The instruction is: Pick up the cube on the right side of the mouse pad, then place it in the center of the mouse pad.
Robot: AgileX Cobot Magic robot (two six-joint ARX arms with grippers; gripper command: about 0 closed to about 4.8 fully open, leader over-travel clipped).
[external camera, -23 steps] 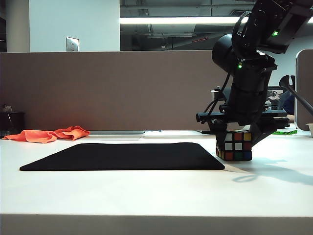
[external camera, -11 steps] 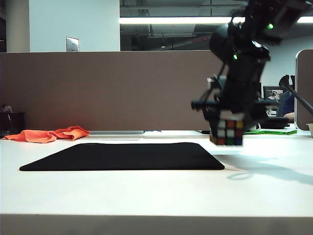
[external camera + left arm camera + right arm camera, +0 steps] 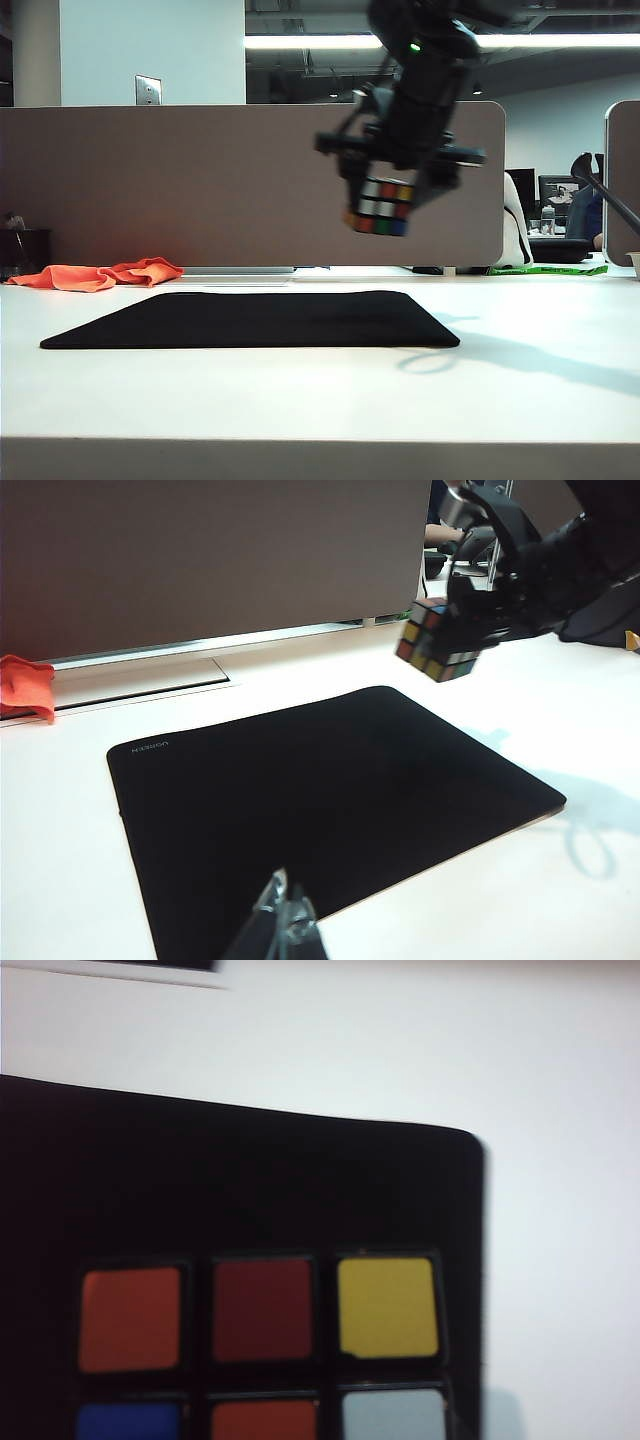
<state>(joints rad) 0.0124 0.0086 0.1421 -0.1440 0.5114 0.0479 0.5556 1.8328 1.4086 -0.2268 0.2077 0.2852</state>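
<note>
Cube (image 3: pixel 381 206) in right gripper (image 3: pixel 392 190) above mouse pad (image 3: pixel 250 318) edge

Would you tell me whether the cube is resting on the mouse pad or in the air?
In the air: the right gripper holds the cube above the mouse pad.

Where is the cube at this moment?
In the exterior view, the cube hangs in the air, held by the right gripper, above the right part of the mouse pad, well clear of its surface.
</note>
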